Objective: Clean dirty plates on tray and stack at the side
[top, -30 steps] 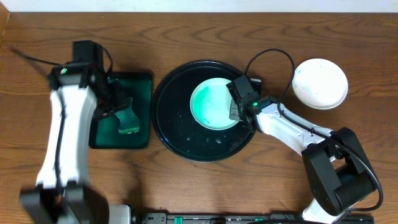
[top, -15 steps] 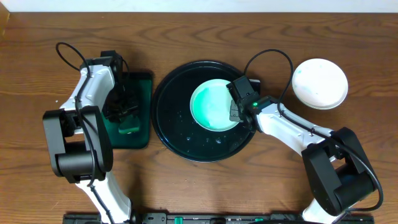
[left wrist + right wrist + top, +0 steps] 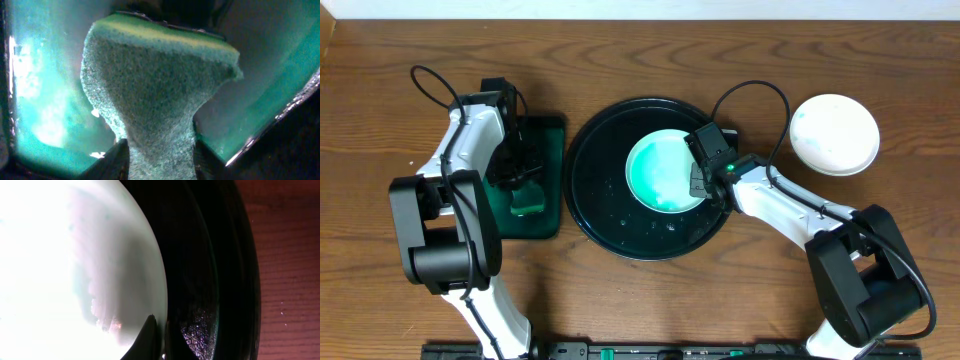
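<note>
The black tray sits mid-table. On it lies a pale-aqua plate with green smears. My right gripper is shut on that plate's right rim; in the right wrist view the fingers pinch the edge of the plate over the tray. A white plate rests on the table to the right. My left gripper is part open around a green sponge over the green tray; the left wrist view shows the sponge between the fingers.
A dark green rectangular tray with wet green liquid lies left of the black tray. Water droplets sit on the black tray's floor. The wooden table extends all around.
The left arm's links swung to a new pose early on, while its gripper and sponge stayed over the green tray. The right gripper and plate have not moved.
</note>
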You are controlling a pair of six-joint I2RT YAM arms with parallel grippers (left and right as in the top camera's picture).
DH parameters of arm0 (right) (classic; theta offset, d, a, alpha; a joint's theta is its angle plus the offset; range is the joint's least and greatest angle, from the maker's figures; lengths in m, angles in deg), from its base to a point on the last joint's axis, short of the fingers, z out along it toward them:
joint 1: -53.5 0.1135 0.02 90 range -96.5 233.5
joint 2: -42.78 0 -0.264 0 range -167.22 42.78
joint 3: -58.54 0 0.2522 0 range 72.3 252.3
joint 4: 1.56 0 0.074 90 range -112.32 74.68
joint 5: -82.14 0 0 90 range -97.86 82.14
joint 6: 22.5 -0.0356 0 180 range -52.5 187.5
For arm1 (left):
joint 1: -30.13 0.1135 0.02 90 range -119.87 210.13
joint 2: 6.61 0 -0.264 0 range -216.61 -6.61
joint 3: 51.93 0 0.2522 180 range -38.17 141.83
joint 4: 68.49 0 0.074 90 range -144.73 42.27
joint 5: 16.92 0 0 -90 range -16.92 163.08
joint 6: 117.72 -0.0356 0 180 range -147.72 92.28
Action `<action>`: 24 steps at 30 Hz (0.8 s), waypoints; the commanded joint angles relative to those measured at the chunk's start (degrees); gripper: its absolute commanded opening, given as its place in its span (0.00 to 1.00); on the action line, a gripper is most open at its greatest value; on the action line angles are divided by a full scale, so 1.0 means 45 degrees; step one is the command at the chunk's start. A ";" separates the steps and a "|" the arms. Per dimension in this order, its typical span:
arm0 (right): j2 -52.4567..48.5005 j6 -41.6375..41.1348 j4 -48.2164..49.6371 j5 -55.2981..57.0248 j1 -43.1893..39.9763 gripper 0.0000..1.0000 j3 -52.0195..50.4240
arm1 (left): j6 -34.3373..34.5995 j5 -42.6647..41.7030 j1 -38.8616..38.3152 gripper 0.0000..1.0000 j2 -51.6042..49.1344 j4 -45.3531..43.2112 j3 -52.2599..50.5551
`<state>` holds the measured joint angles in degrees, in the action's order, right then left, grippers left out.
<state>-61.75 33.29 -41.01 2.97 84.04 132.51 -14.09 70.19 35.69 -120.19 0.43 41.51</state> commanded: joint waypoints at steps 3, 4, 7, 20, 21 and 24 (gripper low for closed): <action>-0.0034 0.0481 -0.0350 -0.0296 -0.0102 0.01 0.0000 | -0.0029 -0.0015 0.0058 0.34 -0.0107 -0.0282 -0.0408; -0.0034 0.0486 -0.0379 -0.0296 -0.0102 0.01 0.0000 | -0.0029 -0.0015 0.0053 0.23 -0.0107 -0.0335 -0.0491; -0.0029 0.0495 -0.0457 -0.0291 -0.0107 0.01 0.0000 | -0.0024 -0.0029 0.0053 0.07 -0.0117 -0.0350 -0.0602; -0.0029 0.0675 -0.0476 -0.0325 -0.0112 0.01 0.0000 | -0.0034 -0.0374 -0.0442 0.07 0.2433 -0.0325 -0.0486; -0.0029 0.0675 -0.0466 -0.0325 -0.0112 0.01 0.0000 | -0.0029 -0.0466 -0.0583 0.08 0.2866 -0.0301 -0.0486; -0.0029 0.0675 -0.0384 -0.0325 -0.0112 0.01 0.0000 | -0.0015 -0.0699 -0.1122 0.07 0.4022 -0.0296 -0.0486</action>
<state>-61.72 33.85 -41.98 2.38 84.04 132.71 -14.22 68.50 32.65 -107.25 -1.17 39.04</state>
